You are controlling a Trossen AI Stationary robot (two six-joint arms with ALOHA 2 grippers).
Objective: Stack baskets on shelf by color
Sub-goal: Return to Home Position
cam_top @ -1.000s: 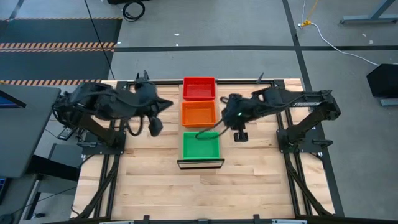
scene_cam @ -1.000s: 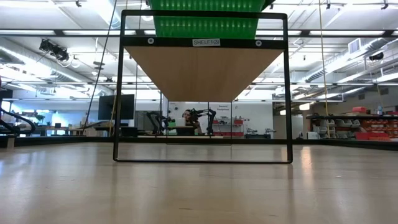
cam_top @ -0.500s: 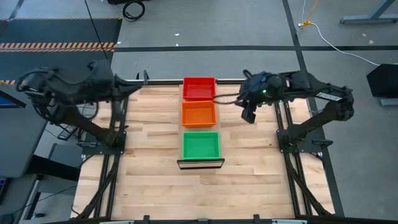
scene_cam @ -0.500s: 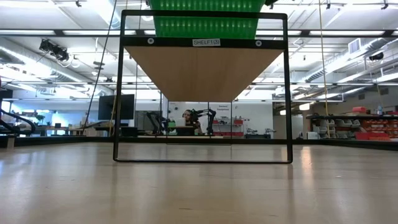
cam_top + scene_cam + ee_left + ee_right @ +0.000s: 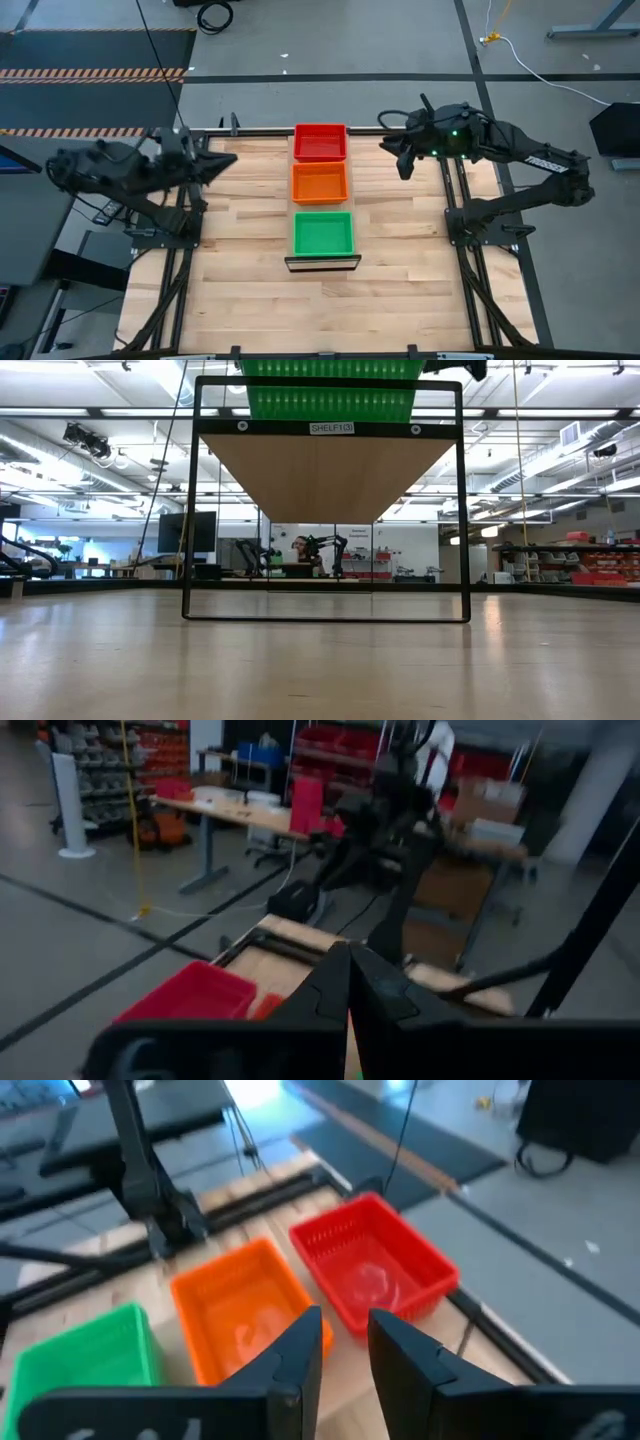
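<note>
Left gripper (image 5: 228, 160): over the left side of the worktop (image 5: 240, 270), well apart from the shelf; fingers (image 5: 330, 995) pressed together, nothing held.
Shelf (image 5: 322, 262): down the middle of the worktop, long axis running front to back, dark edge at the front.
Baskets: one row along the shelf. Red basket (image 5: 320, 142) at the far end, orange basket (image 5: 319, 183) in the middle, green basket (image 5: 323, 233) by the front edge. Depth of each pile cannot be counted from above.
Right gripper (image 5: 403, 170): right of the shelf, level with the red-orange gap; fingers (image 5: 300, 1355) narrowly parted, empty.
Key relation: the row lies between the grippers, neither above it.
Judgement: sorting looks complete; pulling each arm outward leads away from the shelf.
</note>
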